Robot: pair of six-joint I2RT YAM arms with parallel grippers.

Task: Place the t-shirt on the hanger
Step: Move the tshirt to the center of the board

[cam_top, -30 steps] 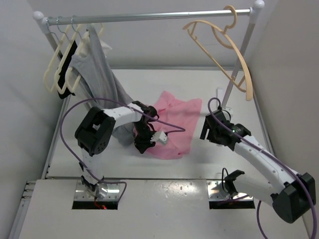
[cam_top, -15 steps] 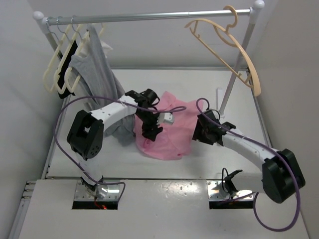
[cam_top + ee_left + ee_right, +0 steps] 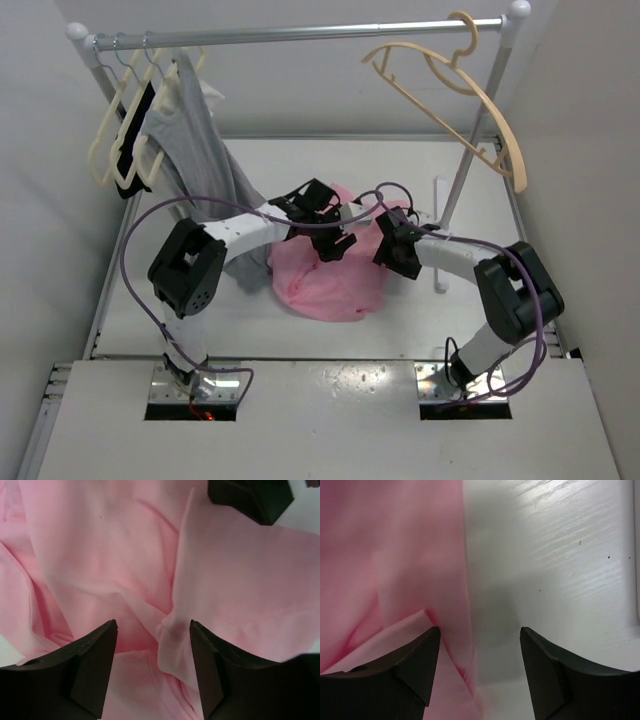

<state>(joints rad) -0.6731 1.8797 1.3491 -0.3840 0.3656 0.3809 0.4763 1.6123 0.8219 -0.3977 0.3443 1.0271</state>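
The pink t-shirt (image 3: 330,280) lies crumpled on the white table (image 3: 200,310), between my two arms. My left gripper (image 3: 333,245) is down over its middle, open; in the left wrist view this gripper (image 3: 152,630) has a raised fold of the t-shirt (image 3: 100,555) between its fingers (image 3: 92,665). My right gripper (image 3: 392,248) stands open at the shirt's right edge; its wrist view shows the gripper (image 3: 480,635) straddling the t-shirt's hem (image 3: 395,555) and bare table (image 3: 560,555). The peach hanger (image 3: 450,85) hangs empty from the rail, at the right end.
A metal rail (image 3: 300,35) spans the back. At its left end hang a gray garment (image 3: 200,150) and cream hangers (image 3: 125,140). The rack's right post (image 3: 455,195) comes down just behind my right arm. The right gripper's black body (image 3: 250,495) shows in the left wrist view.
My left gripper moved from the shirt's near left side to its middle and opened. My right arm swung left to the shirt's right edge. The shirt bunched up and the hanger swayed.
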